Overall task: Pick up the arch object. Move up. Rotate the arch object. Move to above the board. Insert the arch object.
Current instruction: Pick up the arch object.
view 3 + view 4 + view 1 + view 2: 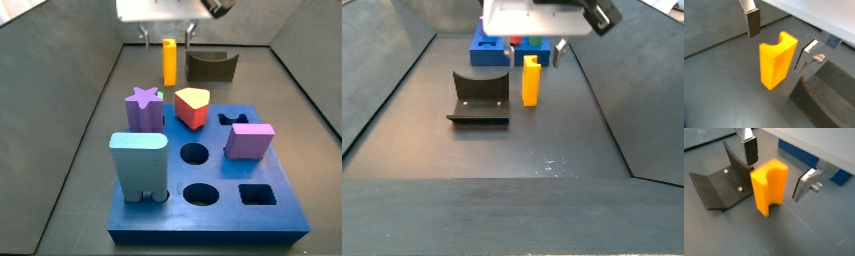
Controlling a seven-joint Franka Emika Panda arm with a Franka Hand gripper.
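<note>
The arch object (776, 62) is a tall yellow-orange block with a rounded notch in its top, standing upright on the dark floor (769, 186). In both side views it stands next to the fixture (170, 62) (532, 82). My gripper (779, 39) (777, 168) hangs open just above it. One finger (753, 22) and the opposite finger (808, 52) flank the block's top, with a gap on each side. Nothing is held. The board (227, 205) is a thick dark-blue slab, apart from the arch object. The arm partly hides it in a side view (486, 52).
The dark fixture (721, 185) (211, 67) (480, 97) stands right beside the arch object. On the board stand a light-blue block (139, 165), a purple star (144, 105), a red piece (193, 107) and a purple block (249, 140). Sloped grey walls line the floor.
</note>
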